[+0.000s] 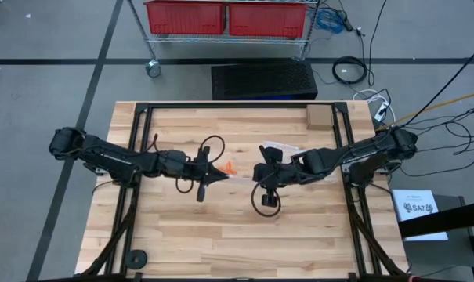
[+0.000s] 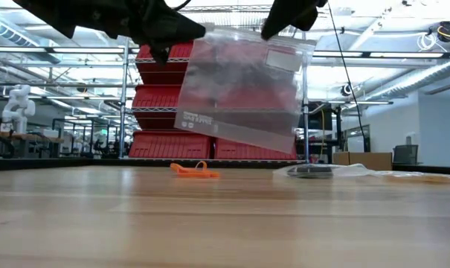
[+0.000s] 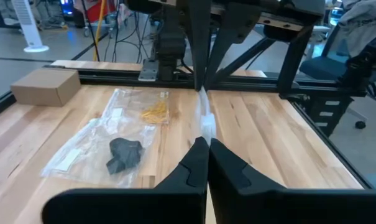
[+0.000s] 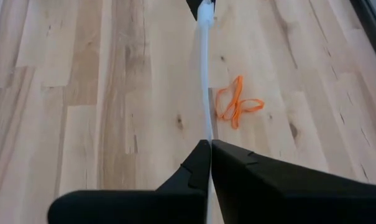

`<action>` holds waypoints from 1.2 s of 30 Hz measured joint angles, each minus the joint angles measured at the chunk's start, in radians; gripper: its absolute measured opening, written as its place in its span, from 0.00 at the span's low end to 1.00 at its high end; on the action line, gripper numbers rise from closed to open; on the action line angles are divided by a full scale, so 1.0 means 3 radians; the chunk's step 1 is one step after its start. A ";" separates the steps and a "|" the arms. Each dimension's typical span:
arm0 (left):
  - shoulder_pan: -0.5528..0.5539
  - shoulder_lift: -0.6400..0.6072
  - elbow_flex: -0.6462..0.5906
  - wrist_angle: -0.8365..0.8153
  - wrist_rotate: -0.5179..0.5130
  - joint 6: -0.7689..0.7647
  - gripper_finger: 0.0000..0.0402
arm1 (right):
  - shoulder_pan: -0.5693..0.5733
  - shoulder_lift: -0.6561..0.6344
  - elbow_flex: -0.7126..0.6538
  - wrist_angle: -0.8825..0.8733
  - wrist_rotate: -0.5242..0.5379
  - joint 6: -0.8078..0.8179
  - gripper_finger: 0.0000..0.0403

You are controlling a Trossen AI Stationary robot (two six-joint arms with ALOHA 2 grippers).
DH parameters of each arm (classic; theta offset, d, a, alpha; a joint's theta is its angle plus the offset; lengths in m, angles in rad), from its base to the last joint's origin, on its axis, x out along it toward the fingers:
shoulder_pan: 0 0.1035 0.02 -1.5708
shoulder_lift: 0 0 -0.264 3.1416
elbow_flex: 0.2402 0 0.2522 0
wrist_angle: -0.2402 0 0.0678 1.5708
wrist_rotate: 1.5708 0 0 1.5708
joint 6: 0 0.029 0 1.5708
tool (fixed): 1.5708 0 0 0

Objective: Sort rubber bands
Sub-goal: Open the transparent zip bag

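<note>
Clear zip bag (image 2: 243,85): pinched by left gripper (image 3: 204,146) and right gripper (image 4: 206,147), fingers clamped on opposite edges. Orange rubber bands (image 4: 236,102): unbagged, on table beneath fingers. Black (image 3: 124,154), yellow (image 3: 155,112): bagged beyond.

Rubber bands, sorted by colour on the worktop (image 1: 221,235)

A few orange rubber bands (image 4: 236,104) lie loose and tangled on the bare wood near the middle. A black clump (image 3: 124,155) and a pale yellow clump (image 3: 155,112) lie farther off, inside flat clear bags.
</note>
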 joint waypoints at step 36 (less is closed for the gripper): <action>0.0286 0.0001 0.0000 -0.0432 -0.0315 0.0285 0.00 | -0.0986 0.0521 0.0000 0.1182 -0.1301 -0.0221 0.32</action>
